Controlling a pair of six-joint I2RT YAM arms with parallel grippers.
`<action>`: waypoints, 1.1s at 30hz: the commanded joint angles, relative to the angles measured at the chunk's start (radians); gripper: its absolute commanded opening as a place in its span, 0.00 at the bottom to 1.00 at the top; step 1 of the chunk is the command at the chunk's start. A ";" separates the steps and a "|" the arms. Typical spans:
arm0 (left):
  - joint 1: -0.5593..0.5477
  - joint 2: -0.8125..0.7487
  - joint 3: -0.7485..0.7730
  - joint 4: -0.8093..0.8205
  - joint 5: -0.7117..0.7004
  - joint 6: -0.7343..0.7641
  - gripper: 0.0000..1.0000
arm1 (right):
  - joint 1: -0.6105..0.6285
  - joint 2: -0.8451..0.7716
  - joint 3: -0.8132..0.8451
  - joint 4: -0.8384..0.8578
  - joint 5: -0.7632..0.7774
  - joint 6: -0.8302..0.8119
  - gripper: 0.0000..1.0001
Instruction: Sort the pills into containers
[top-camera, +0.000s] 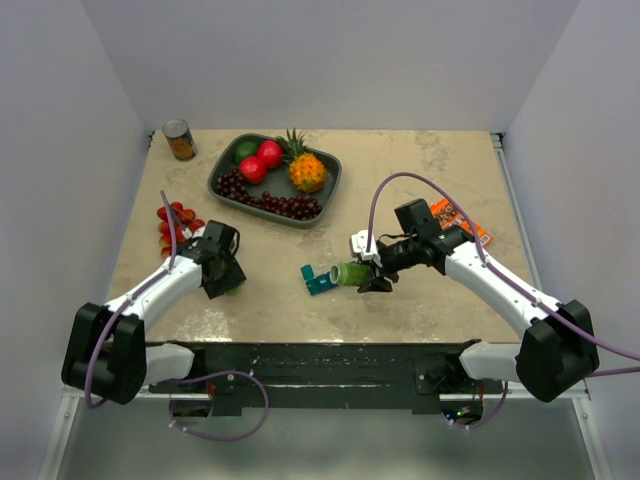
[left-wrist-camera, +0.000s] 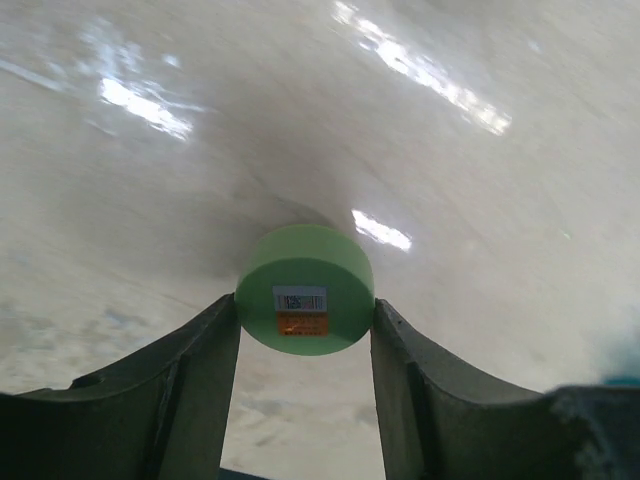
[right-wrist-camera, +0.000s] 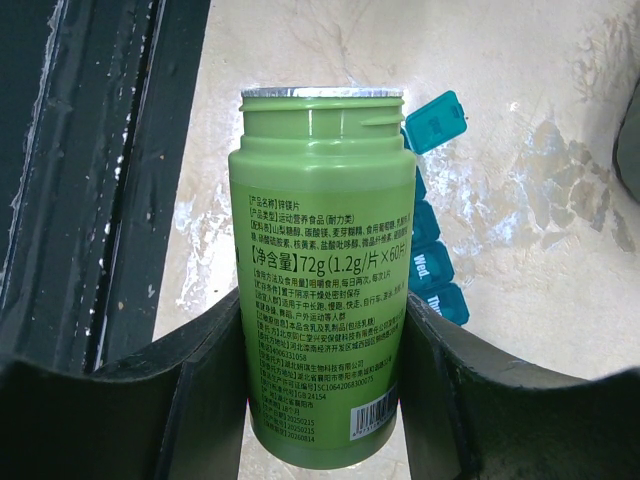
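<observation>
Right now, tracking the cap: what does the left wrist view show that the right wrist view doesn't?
Only left wrist: the green cap, clamped in the left gripper. Only right wrist: the capless green bottle in the right gripper, teal containers clear behind it. Both: pale tabletop; a teal blur at the left wrist's edge may be those containers.

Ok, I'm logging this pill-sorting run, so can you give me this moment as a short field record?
left gripper: shut on green cap
right gripper: shut on green bottle, uncapped, lying sideways
teal pill organizer: on table, at the bottle's mouth, one lid open
elsewhere: fruit tray, can, red cherry tomatoes, orange packet
</observation>
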 joint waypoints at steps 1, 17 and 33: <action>0.027 0.051 0.069 -0.023 -0.232 0.054 0.34 | -0.001 -0.031 0.018 0.012 -0.012 -0.015 0.00; 0.036 -0.189 0.109 0.061 0.135 0.365 0.95 | -0.053 -0.058 0.037 0.141 -0.008 0.202 0.00; 0.034 -0.473 -0.110 0.523 0.744 0.602 0.96 | -0.450 0.003 0.672 0.680 -0.038 1.282 0.00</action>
